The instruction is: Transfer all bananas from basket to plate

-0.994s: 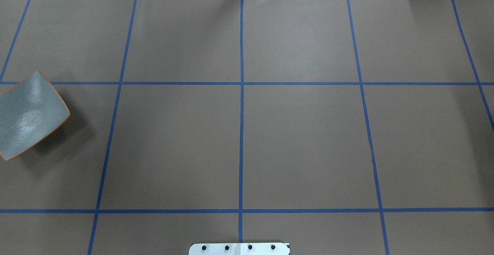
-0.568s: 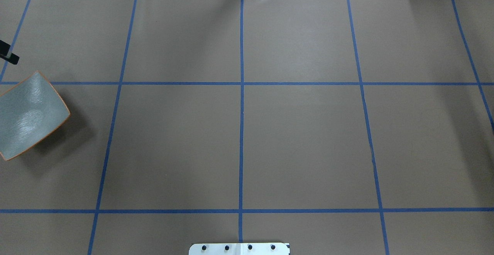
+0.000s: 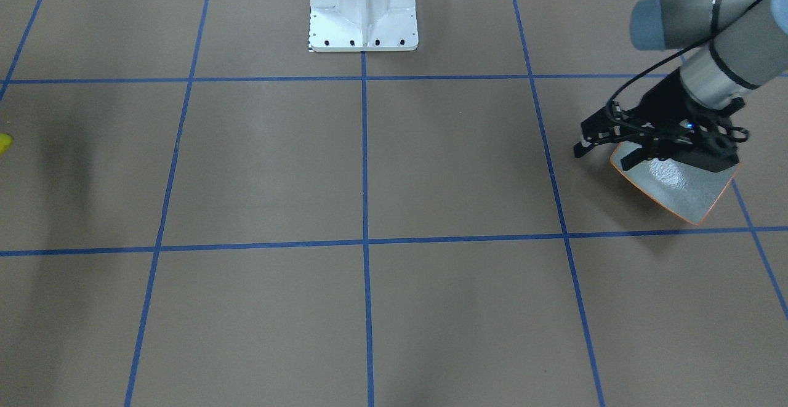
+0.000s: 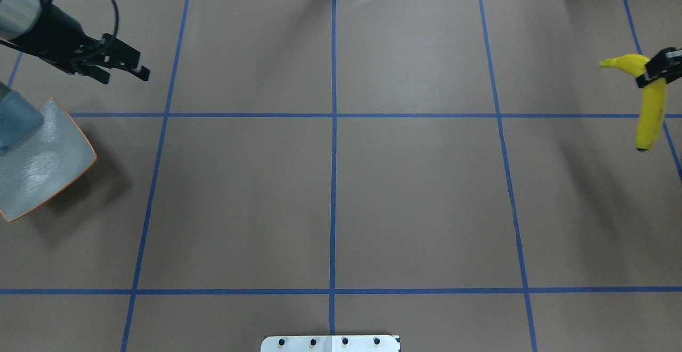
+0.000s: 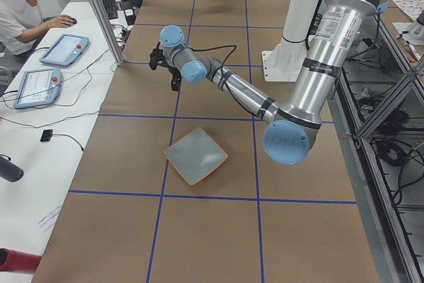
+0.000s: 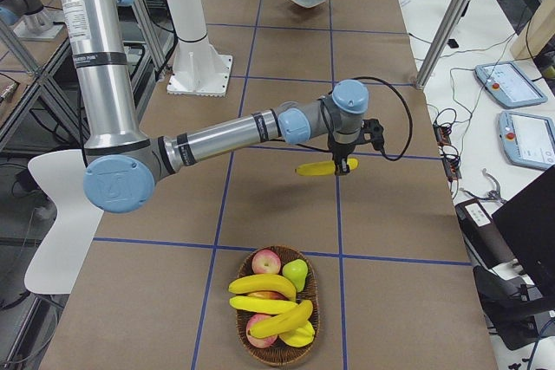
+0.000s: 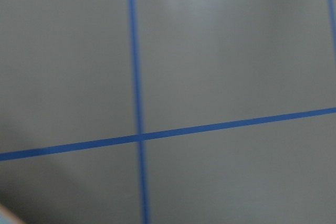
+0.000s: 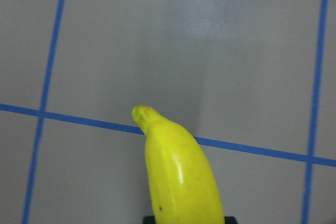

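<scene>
A yellow banana (image 4: 651, 112) hangs above the table at the right edge, with my right gripper (image 4: 653, 73) shut on it near its stem end. The right wrist view shows this banana (image 8: 178, 177) over a blue tape line. The basket (image 6: 248, 351) stands behind it at the table's end and holds three more bananas (image 6: 264, 284). The grey-green plate (image 4: 48, 160) with its orange rim lies at the far left and has nothing on it. My left gripper (image 4: 125, 75) hovers open and holding nothing beside the plate (image 3: 683, 188), on its far side.
Apples (image 6: 266, 261) lie among the bananas in the basket. The white robot base (image 3: 363, 7) stands at the near middle. A person (image 5: 20, 4) sits at tablets (image 5: 63, 50) beyond the far edge, past a metal post (image 5: 99, 11).
My left arm has swung in from the left edge, its gripper now well over the table. My right gripper has come in from the right edge carrying a banana.
</scene>
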### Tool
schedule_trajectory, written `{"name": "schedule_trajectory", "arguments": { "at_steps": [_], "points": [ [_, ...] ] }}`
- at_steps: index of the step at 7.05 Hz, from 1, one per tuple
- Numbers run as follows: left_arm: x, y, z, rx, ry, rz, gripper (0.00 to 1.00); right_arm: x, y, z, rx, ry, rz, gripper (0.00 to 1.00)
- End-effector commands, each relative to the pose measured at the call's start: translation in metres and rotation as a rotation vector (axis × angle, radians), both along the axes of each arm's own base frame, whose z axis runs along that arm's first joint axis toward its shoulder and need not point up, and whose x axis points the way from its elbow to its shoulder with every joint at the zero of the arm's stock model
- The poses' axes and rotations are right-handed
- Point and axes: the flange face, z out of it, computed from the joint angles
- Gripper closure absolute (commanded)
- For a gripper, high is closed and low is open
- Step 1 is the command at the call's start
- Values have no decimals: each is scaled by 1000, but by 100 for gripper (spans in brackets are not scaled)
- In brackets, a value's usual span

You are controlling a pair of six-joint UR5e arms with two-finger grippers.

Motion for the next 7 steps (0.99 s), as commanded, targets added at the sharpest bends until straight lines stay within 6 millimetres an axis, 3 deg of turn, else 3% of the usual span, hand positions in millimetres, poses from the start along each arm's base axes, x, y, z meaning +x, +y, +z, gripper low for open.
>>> {"name": "schedule_trajectory", "arguments": {
  "at_steps": [1, 3, 4, 5, 7],
  "points": [
    [55, 12, -62, 48, 58, 38, 1, -123, 6, -117, -115, -96, 41, 100],
    [84, 27, -101, 99, 99, 90, 1, -205, 22, -194, -186, -145, 60, 100],
    [114, 40, -133, 125, 125, 125, 1, -234, 34, -217, -210, -154, 73, 100],
    [156, 63, -163, 179, 136, 144, 1, -255, 46, -231, -228, -188, 83, 100],
    [193, 90, -189, 239, 178, 177, 1, -275, 59, -238, -226, -233, 97, 100]
  ]
}}
